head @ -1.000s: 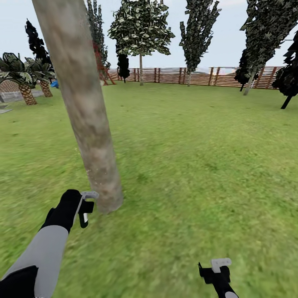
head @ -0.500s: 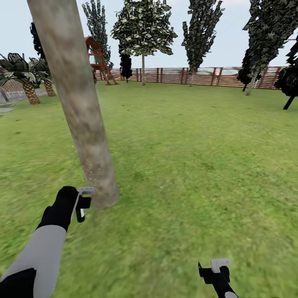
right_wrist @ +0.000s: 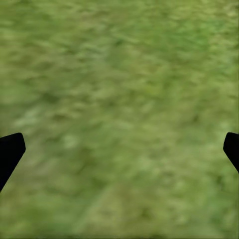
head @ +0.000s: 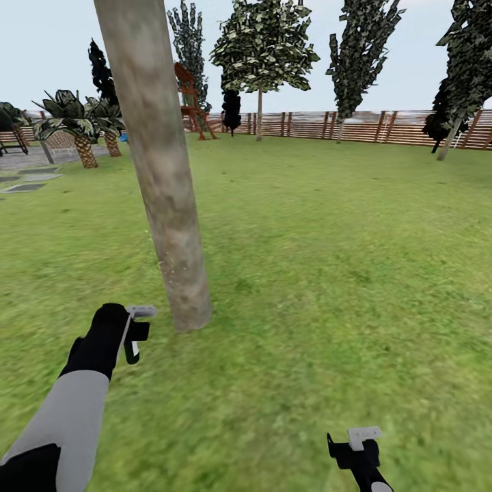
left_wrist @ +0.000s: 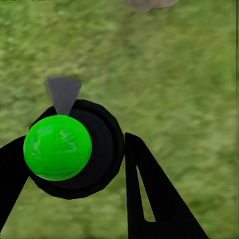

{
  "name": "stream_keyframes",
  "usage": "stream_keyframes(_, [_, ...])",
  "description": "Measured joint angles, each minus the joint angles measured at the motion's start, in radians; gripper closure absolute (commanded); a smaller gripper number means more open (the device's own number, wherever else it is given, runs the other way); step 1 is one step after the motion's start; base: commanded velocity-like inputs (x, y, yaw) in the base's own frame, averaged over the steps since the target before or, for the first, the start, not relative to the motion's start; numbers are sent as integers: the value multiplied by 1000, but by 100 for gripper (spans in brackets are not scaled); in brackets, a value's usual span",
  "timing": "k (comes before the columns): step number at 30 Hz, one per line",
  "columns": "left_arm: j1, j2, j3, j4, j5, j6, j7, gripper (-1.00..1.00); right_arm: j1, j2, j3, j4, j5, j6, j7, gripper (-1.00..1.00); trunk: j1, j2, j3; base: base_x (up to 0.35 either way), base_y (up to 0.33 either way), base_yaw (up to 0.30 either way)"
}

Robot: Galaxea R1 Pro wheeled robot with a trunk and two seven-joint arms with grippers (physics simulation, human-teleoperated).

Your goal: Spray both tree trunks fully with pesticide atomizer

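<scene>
green lawn (head: 328, 260) right of trunk (head: 164, 178)

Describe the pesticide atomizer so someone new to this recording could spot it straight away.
Start from the thick grey-beige tree trunk rising from the lawn. Near its base, on the robot's left, the left gripper hangs above the grass. The pesticide atomizer sits between its fingers: a small round dark body with a bright green ball, the only vivid green thing against the dull grass.

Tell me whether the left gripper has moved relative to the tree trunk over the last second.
Yes. The left gripper now sits apart from the trunk base, further to its left; earlier it was right against it.
</scene>
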Motion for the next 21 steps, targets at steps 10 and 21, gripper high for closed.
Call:
stream_keyframes(10, [-10, 7, -12, -59, -7, 5, -1, 100, 0, 0, -1, 0, 0, 0, -1, -100, -1, 0, 0, 271, 0, 0])
stream_keyframes(21, [3, 24, -15, -66, -3, 5, 1, 100, 0, 0, 0, 0, 0, 0, 1, -100, 0, 0, 0, 279, -127, 0])
